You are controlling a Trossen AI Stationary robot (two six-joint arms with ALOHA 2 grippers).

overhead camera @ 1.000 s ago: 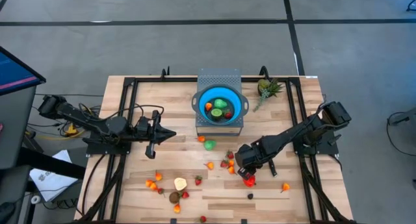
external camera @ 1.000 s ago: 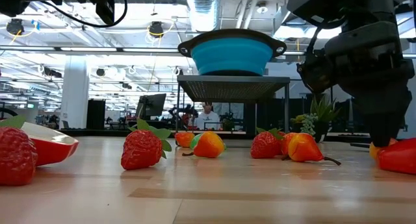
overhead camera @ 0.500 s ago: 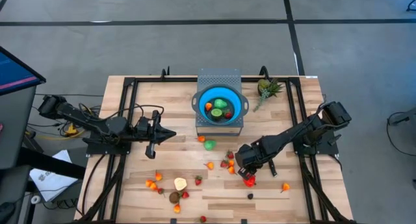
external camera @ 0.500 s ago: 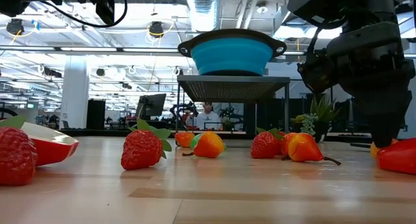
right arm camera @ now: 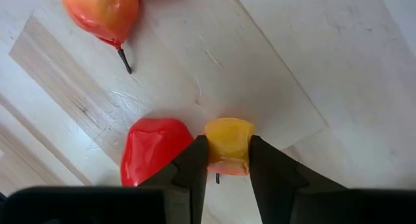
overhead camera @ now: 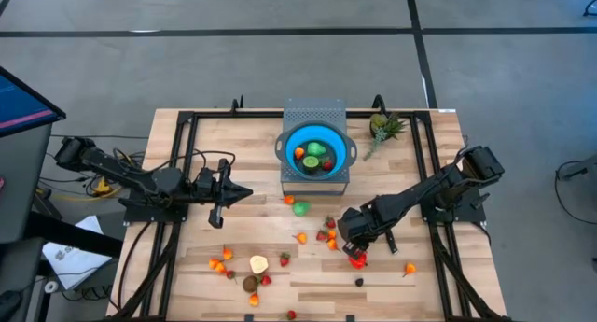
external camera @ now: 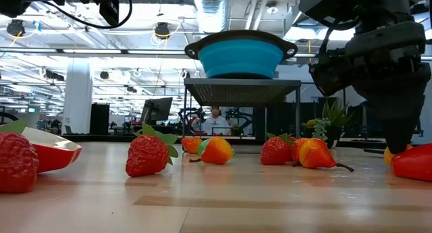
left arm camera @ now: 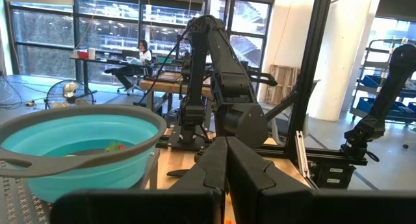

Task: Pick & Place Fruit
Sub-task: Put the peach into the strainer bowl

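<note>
A blue bowl (overhead camera: 316,151) with a few fruits in it stands on a grey perforated stand (overhead camera: 314,115) at the table's far middle. Small toy fruits lie scattered on the wooden table in front of it. My right gripper (overhead camera: 355,251) points down at the near right, shut on a small yellow-orange fruit (right arm camera: 227,145) that lies right beside a red fruit (right arm camera: 153,156). My left gripper (overhead camera: 244,193) hangs shut and holding nothing above the table's left half, pointing right, past the near side of the bowl (left arm camera: 78,143). My right gripper pinches the yellow-orange fruit between its two fingers, one on each opposite side (right arm camera: 211,149). The fingers come from above, pointing steeply down. The fruit sits on the table, right beside the red fruit.
A spiky green-leaved piece (overhead camera: 384,128) lies at the far right. More fruits lie toward the near left (overhead camera: 258,264) and the middle (overhead camera: 300,208), among them strawberries (external camera: 148,155). An orange-red fruit with a stem (right arm camera: 104,13) lies close by. Black frame rails (overhead camera: 431,187) run along both sides.
</note>
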